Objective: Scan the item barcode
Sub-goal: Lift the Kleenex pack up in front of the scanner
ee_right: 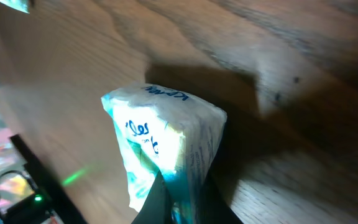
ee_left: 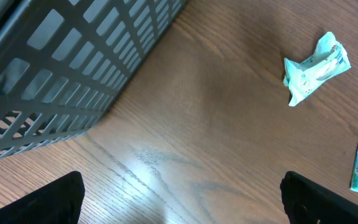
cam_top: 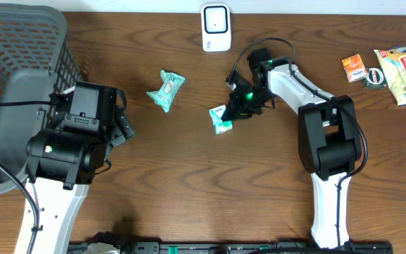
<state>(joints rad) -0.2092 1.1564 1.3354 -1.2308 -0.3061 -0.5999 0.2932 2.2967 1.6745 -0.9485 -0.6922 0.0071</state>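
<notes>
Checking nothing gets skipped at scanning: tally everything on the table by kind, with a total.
Mint-green packets: 2
Other snack items at the far right: 3 (orange packet, dark round item, tan packet)
White scanner: 1
Grey basket: 1
Total: 7

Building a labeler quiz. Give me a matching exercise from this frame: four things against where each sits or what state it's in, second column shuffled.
Things
1. grey basket
2. white scanner
3. crumpled green packet
4. small green packet

Place or state
A. pinched in the right gripper
B. far edge of the table, centre
C. left end of the table
D. lying loose between the two arms

Pairs: 1-C, 2-B, 3-D, 4-A
</notes>
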